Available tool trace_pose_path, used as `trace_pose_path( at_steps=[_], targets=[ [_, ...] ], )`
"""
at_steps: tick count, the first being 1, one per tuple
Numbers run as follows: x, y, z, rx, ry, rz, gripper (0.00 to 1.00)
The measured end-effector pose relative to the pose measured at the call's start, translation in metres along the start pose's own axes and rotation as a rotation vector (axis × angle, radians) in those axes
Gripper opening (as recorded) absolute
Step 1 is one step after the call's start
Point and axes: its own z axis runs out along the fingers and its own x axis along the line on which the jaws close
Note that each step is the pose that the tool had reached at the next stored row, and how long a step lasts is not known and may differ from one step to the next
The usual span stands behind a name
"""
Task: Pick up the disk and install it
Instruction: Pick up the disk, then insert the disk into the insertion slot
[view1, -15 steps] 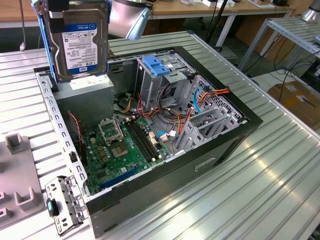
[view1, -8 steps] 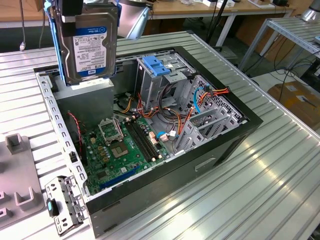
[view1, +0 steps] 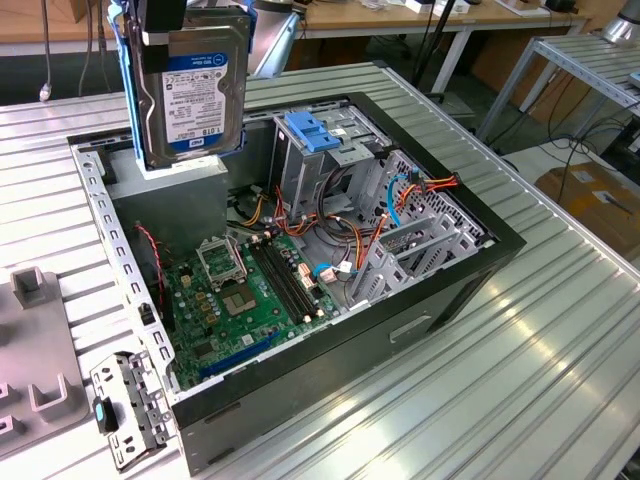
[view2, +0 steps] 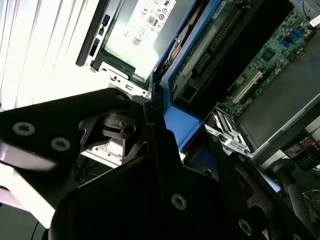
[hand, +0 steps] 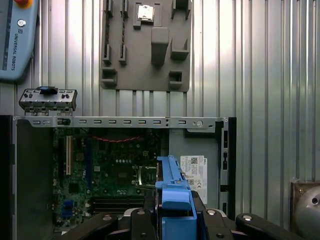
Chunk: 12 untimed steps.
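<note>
Disk (view1: 192, 95) held upright, label facing out, claw (view1: 165, 30) clamped on it, above open PC case (view1: 445, 300).

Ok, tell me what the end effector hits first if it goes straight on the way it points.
Probably the grey power-supply box: in the first wrist view the end effector, shut on the disk, hangs over that box's edge beside the motherboard. Depth is unclear, so the disk could meet either.
</note>
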Motion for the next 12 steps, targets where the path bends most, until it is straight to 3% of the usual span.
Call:
trace_pose_path(
  at_steps=[12],
  targets=[
    [0.0005,-0.0026,0.0000,0.0000,0.0000,0.000,0.37]
  ],
)
